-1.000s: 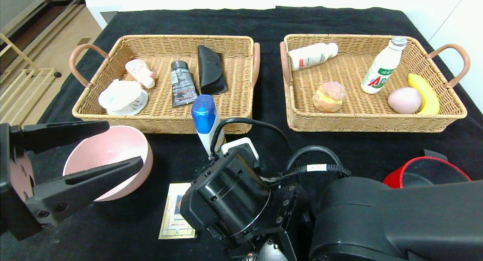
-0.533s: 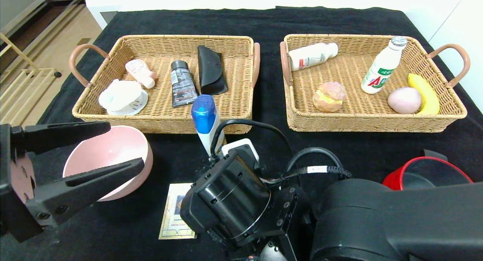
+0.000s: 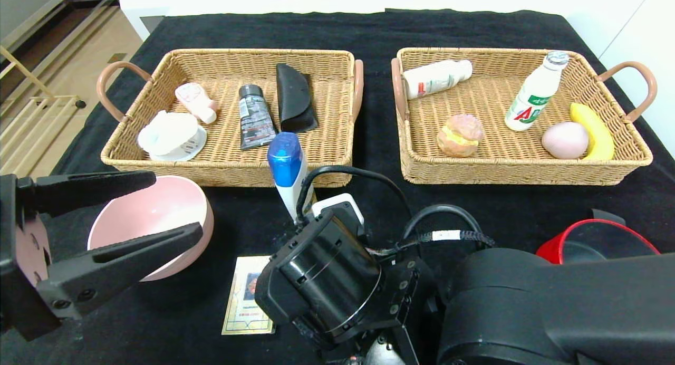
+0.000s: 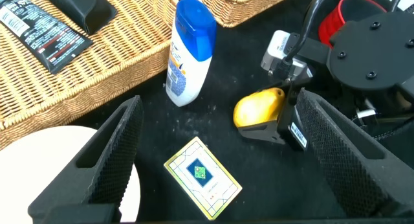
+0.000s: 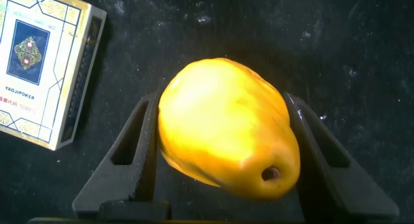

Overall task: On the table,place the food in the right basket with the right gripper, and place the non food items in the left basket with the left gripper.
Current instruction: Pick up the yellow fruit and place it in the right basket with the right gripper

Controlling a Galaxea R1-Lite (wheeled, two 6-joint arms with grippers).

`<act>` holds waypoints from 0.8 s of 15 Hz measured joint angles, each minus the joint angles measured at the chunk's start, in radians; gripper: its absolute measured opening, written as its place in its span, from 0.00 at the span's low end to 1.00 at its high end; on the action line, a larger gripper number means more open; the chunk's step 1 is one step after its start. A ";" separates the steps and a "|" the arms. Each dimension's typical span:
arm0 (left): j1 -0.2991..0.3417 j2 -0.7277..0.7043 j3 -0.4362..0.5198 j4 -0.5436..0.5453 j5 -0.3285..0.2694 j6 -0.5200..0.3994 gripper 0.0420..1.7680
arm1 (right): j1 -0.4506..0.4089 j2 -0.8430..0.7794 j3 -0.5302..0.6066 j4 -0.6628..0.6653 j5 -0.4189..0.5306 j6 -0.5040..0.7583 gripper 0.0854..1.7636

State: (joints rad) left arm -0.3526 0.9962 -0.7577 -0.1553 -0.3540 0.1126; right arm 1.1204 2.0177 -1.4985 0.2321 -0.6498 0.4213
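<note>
Nearest us, at six o'clock on the worktop (image 3: 369, 32), our right gripper (image 5: 217, 159) has its fingers clamped on the yellow fruit (image 5: 226, 130) (card box (image 5: 42, 68) alongside). At nine o'clock, left gripper (image 3: 153, 209) fingers apart. Right basket (image 3: 519, 170) at one o'clock.

A: What sits far across the black cloth-covered surface (image 3: 369, 32)?

B: Two rectangular wicker baskets. The left wicker basket (image 3: 232, 167) holds a black pouch (image 3: 295, 98), a dark tube (image 3: 254, 117) and a white round dish (image 3: 171, 135). The right wicker basket (image 3: 519, 170) holds a yellow banana (image 3: 593, 130), two white bottles, a bun and a pink egg-shaped item.

A: And nearer?

B: A blue-capped white bottle (image 3: 286, 167) stands upright, a pink bowl (image 3: 153, 212) sits left behind the open left gripper (image 3: 126, 212), a card box (image 3: 245, 296) lies near, and a red cup (image 3: 596, 241) is right.
</note>
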 joint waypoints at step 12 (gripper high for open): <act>0.000 0.008 0.007 -0.001 0.000 0.008 0.97 | -0.151 -0.206 -0.022 0.005 0.010 0.001 0.67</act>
State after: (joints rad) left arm -0.3530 1.0038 -0.7509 -0.1568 -0.3540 0.1206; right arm 0.9698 1.8117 -1.5202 0.2374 -0.6398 0.4219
